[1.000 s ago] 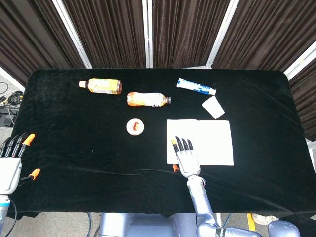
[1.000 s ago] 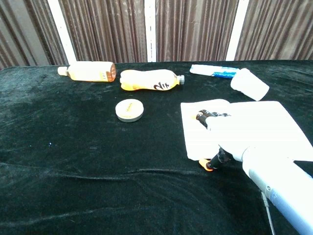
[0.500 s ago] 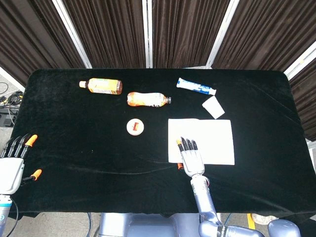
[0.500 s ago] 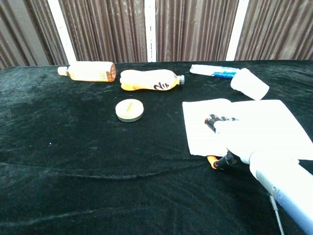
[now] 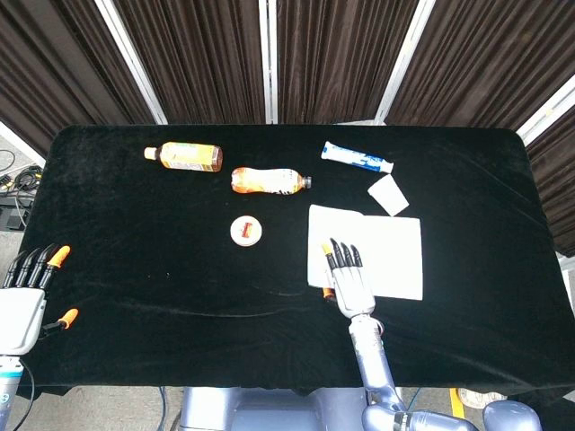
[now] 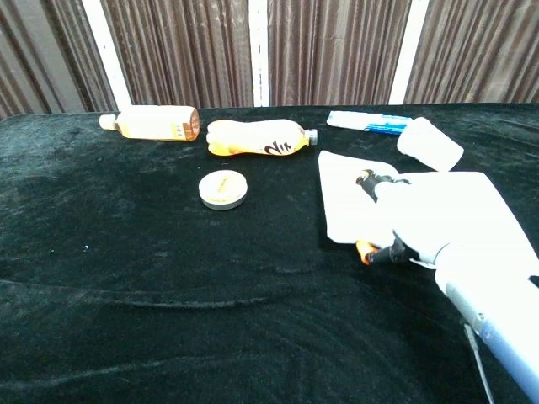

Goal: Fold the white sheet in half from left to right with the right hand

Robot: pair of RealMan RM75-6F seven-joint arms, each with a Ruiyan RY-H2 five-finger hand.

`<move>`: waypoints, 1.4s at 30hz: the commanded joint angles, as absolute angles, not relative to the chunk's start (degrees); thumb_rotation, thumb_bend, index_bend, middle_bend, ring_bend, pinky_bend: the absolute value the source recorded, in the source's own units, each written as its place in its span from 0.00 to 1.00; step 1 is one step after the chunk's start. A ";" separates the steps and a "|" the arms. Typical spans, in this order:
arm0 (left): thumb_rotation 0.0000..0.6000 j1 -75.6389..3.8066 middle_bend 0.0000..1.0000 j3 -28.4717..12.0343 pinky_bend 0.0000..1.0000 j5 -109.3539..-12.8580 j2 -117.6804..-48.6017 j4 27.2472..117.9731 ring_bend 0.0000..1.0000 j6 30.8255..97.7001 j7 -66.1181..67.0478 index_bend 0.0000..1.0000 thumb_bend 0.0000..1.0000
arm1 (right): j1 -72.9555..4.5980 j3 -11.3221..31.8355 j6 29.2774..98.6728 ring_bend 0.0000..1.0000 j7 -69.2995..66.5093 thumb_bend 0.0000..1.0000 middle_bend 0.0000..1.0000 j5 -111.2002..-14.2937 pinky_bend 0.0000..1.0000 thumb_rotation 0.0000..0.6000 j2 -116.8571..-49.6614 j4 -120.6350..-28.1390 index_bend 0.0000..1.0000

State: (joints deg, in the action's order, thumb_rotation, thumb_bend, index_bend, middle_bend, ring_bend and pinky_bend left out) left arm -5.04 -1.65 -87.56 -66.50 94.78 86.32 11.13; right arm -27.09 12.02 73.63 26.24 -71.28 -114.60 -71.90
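The white sheet lies right of the table's middle. Its left edge is raised off the black cloth and tilts up toward the back. My right hand is at that edge. The fingers lie on top of the sheet and the orange-tipped thumb is tucked under the edge, so the hand pinches the sheet. My left hand hangs off the table's front left corner, fingers apart, holding nothing. It shows in the head view alone.
At the back lie an orange-tea bottle and an orange soda bottle. A round tin sits left of the sheet. A toothpaste tube and a small white cup lie behind the sheet.
My right hand has moved a little right and forward, and the sheet's left edge has come up off the cloth with it. The left hand has barely shifted.
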 commanded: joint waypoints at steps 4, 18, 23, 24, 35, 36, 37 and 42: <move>1.00 -5.00 0.00 -1.57 0.00 -87.75 -66.63 94.74 0.00 86.43 11.30 0.00 0.19 | -26.48 13.35 75.52 0.00 25.58 0.43 0.00 -71.77 0.00 1.00 -113.65 -72.61 0.00; 1.00 -4.85 0.00 -0.86 0.00 -89.87 -67.11 95.33 0.00 87.35 12.29 0.00 0.19 | -19.87 12.08 83.30 0.00 26.21 0.42 0.00 -72.91 0.00 1.00 -103.62 -82.35 0.00; 1.00 -4.55 0.00 -0.46 0.00 -90.71 -67.12 95.52 0.00 87.89 12.51 0.00 0.19 | -17.16 11.41 85.18 0.00 25.00 0.40 0.00 -72.87 0.00 1.00 -99.46 -84.60 0.00; 1.00 -4.48 0.00 -0.43 0.00 -90.84 -67.13 95.53 0.00 88.03 12.53 0.00 0.19 | -16.55 11.27 85.53 0.00 24.42 0.40 0.00 -72.91 0.00 1.00 -98.46 -85.08 0.00; 1.00 -4.24 0.00 -0.37 0.00 -92.01 -67.37 95.47 0.00 88.97 12.79 0.00 0.19 | -12.37 8.33 86.72 0.00 18.75 0.36 0.00 -76.08 0.00 1.00 -89.44 -88.86 0.00; 1.00 -4.22 0.00 -0.43 0.00 -92.02 -67.35 95.40 0.00 89.08 12.61 0.00 0.19 | -12.21 7.43 86.44 0.00 17.98 0.34 0.00 -77.29 0.00 1.00 -88.38 -89.23 0.00; 1.00 -4.19 0.00 -0.45 0.00 -92.05 -67.30 95.32 0.00 89.17 12.39 0.00 0.19 | -12.09 6.32 86.01 0.00 17.06 0.32 0.00 -78.75 0.00 1.00 -87.05 -89.56 0.00; 1.00 -4.17 0.00 -0.50 0.00 -92.56 -67.04 94.31 0.00 89.57 11.67 0.00 0.18 | -11.57 0.21 83.69 0.00 14.45 0.22 0.00 -86.32 0.00 1.00 -77.84 -90.60 0.00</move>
